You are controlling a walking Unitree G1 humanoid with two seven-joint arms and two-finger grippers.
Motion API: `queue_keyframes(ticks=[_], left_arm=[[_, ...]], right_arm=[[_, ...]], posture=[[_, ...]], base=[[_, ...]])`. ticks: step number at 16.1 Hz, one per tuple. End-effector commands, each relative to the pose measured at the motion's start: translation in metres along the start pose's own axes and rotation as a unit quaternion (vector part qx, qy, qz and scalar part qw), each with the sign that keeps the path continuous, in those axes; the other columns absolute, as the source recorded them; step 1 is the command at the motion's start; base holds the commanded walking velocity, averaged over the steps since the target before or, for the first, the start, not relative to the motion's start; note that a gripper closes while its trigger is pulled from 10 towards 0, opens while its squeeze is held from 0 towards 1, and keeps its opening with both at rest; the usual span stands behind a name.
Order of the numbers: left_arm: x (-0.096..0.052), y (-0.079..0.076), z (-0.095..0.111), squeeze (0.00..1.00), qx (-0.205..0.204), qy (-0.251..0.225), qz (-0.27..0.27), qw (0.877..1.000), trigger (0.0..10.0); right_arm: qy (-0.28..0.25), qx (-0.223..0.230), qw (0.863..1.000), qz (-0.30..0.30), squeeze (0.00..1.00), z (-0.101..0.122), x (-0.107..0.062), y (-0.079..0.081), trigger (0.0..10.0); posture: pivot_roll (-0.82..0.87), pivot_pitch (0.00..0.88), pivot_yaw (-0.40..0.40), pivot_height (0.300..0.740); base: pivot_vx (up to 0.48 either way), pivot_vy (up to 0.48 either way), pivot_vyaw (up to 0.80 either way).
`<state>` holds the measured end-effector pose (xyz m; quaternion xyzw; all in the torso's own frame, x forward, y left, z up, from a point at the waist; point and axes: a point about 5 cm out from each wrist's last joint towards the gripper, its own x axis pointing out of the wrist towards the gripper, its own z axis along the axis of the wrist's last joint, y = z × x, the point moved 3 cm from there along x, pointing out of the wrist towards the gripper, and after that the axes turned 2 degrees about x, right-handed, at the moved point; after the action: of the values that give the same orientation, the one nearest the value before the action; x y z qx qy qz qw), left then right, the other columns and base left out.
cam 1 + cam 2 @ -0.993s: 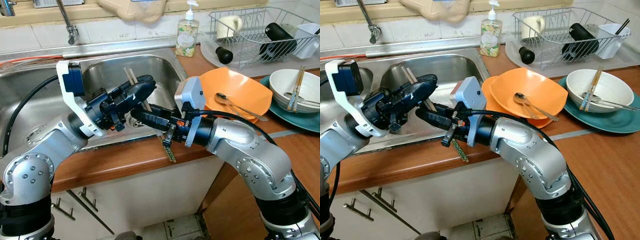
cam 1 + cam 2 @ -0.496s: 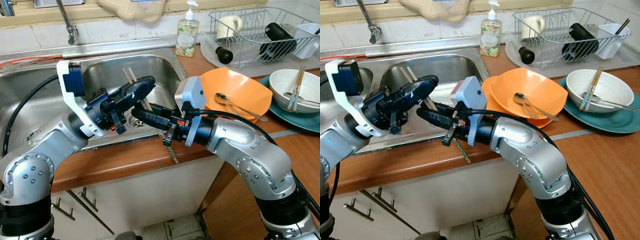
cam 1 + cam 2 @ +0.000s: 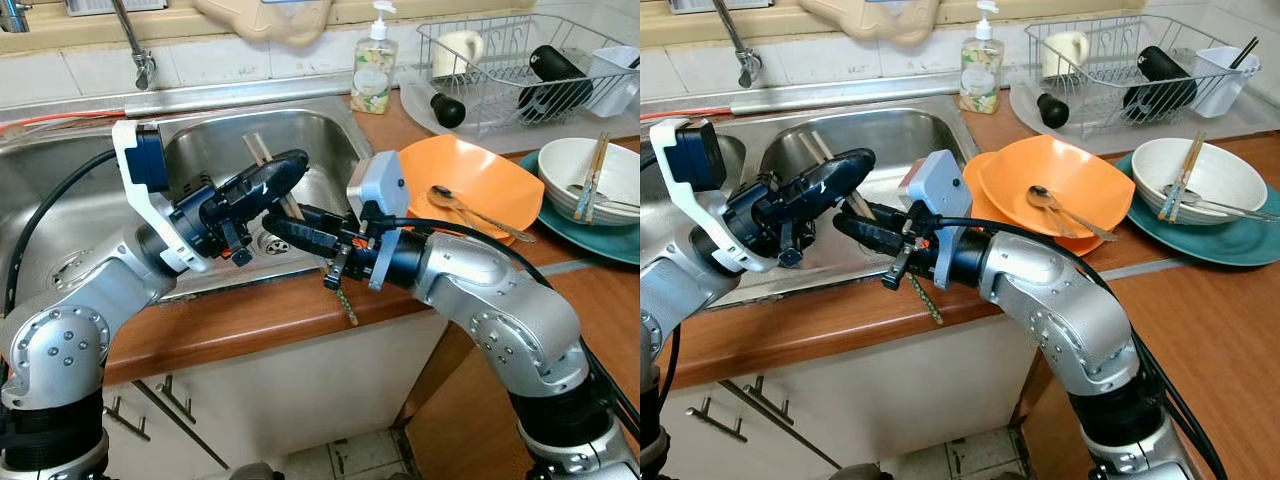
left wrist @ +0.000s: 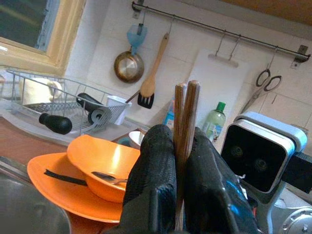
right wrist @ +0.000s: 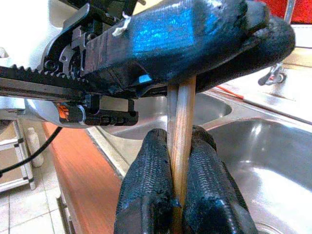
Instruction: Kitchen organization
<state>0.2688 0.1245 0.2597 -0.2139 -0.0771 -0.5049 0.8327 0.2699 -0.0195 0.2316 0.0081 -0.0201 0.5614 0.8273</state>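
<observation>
Chopsticks (image 4: 185, 126), wooden pair, clamped by both grippers at once over the sink basin (image 3: 330, 150).

Left gripper (image 3: 262, 184) closed on the pair: in the left wrist view, both black fingers (image 4: 153, 185) pressed flat against the two sticks, tips poking out above the fingertips. From the head, upper ends of the sticks showing above the gripper, leaning back toward the far sink wall.

Right gripper (image 3: 862, 230) also closed on the same pair, lower down: in the right wrist view, fingers (image 5: 151, 195) squeezed around the sticks, left gripper's body directly above, touching range. Right arm reaching in from the counter side, crossing the sink's front edge; left arm coming from the left side over the basin.

Sticks held in the air above the drain (image 3: 272, 242), not resting on anything.

Further out: wooden counter (image 3: 250, 320) along the sink front. Just right of the sink, orange bowl (image 3: 470, 180) stacked on an orange plate (image 3: 985, 205), spoon (image 3: 450, 200) lying in the bowl. Beyond that, white bowl (image 3: 1185, 170) on a teal plate (image 3: 1240, 245), second pair of chopsticks (image 3: 1180, 175) laid across it. Soap bottle (image 3: 374, 65) at the sink's back corner, dish rack (image 3: 520, 70) beside it with a mug and dark items. Faucet (image 3: 135, 50) at back left.
</observation>
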Motion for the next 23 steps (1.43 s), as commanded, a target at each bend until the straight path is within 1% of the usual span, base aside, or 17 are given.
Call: queue_keyframes(ticks=[1,2,3,4,5,6,9,11,13,14,15,16,17,18,19,20,23], left_arm=[[0.002,0.003,0.005,0.00,0.010,-0.003,0.008,1.000,0.0],[0.002,0.004,0.007,0.00,0.012,-0.007,0.009,1.000,0.0],[0.002,0.005,0.009,0.00,0.014,-0.013,0.011,1.000,0.0],[0.003,0.005,0.010,0.00,0.014,-0.015,0.012,1.000,0.0],[0.003,0.008,0.014,0.00,0.020,-0.025,0.019,0.999,0.0],[0.002,0.013,0.019,0.00,0.027,-0.038,0.034,0.998,0.0],[0.002,0.029,0.029,0.00,0.051,-0.055,0.074,0.994,0.0],[0.001,0.047,0.037,0.00,0.068,-0.069,0.120,0.988,0.0],[-0.001,0.083,0.042,0.00,0.081,-0.071,0.226,0.968,0.0],[-0.005,0.108,0.036,0.00,0.098,-0.047,0.299,0.948,0.0],[-0.005,0.113,0.034,0.00,0.098,-0.045,0.309,0.945,0.0],[-0.003,0.129,0.028,0.00,0.082,-0.046,0.346,0.933,0.0],[-0.002,0.133,0.024,0.00,0.080,-0.041,0.354,0.931,0.0],[-0.001,0.149,0.010,0.00,0.057,-0.015,0.397,0.916,9.1],[0.000,0.159,0.001,0.02,0.033,-0.010,0.417,0.908,10.0],[0.000,0.164,-0.007,1.00,0.023,0.006,0.427,0.904,10.0],[-0.009,0.177,-0.023,1.00,0.030,0.059,0.472,0.879,10.0]], right_arm=[[-0.008,-0.019,1.000,-0.005,0.00,0.006,0.001,-0.001,10.0],[-0.010,-0.016,1.000,-0.006,0.00,0.006,0.001,-0.002,10.0],[-0.015,-0.010,1.000,-0.007,0.76,0.008,0.001,-0.002,10.0],[-0.017,-0.009,1.000,-0.008,1.00,0.008,0.001,-0.002,10.0],[-0.020,-0.015,1.000,-0.017,1.00,0.010,0.001,-0.005,10.0],[-0.021,-0.025,0.999,-0.026,0.00,0.011,0.001,-0.007,10.0],[-0.022,-0.035,0.999,-0.033,0.00,0.013,0.001,-0.009,10.0],[-0.022,-0.042,0.998,-0.040,0.00,0.015,0.000,-0.011,10.0],[-0.018,-0.051,0.997,-0.049,0.00,0.015,-0.002,-0.013,10.0],[-0.015,-0.054,0.997,-0.054,0.00,0.015,-0.003,-0.015,10.0],[-0.014,-0.054,0.997,-0.055,0.00,0.015,-0.003,-0.015,10.0],[-0.013,-0.053,0.997,-0.061,0.00,0.014,-0.003,-0.015,10.0],[-0.013,-0.053,0.997,-0.063,0.00,0.014,-0.004,-0.015,10.0],[-0.013,-0.051,0.996,-0.070,0.00,0.013,-0.004,-0.015,10.0],[-0.015,-0.049,0.996,-0.076,0.00,0.014,-0.004,-0.015,10.0],[-0.017,-0.046,0.995,-0.081,0.00,0.014,-0.004,-0.016,10.0],[-0.009,-0.031,0.991,-0.126,0.00,0.010,-0.003,-0.024,10.0]], posture=[[0.04,0.000,0.060,0.740],[0.04,0.000,0.062,0.740],[0.04,0.000,0.061,0.740],[0.04,0.000,0.061,0.740],[0.04,0.000,0.061,0.740],[0.03,0.000,0.062,0.740],[0.03,0.000,0.063,0.740],[0.03,0.000,0.063,0.740],[0.02,0.000,0.061,0.740],[0.02,0.000,0.060,0.740],[0.02,0.000,0.060,0.740],[0.01,0.000,0.061,0.740],[0.01,0.000,0.061,0.740],[0.01,0.000,0.061,0.740],[0.01,0.000,0.061,0.740],[0.00,0.000,0.063,0.740],[-0.01,0.000,0.067,0.740]], base=[[0.000,0.000,0.00],[0.000,0.000,0.00],[0.000,0.000,0.00],[0.000,0.000,0.00],[0.000,0.000,0.00],[0.000,0.000,0.00],[0.000,0.000,0.00],[0.000,0.000,0.00],[0.000,0.000,0.00],[0.000,0.000,0.00],[0.000,0.000,0.00],[0.000,0.000,0.00],[0.000,0.000,0.00],[0.000,0.000,0.00],[0.000,0.000,0.00],[0.000,0.000,0.00],[0.000,0.000,0.00]])
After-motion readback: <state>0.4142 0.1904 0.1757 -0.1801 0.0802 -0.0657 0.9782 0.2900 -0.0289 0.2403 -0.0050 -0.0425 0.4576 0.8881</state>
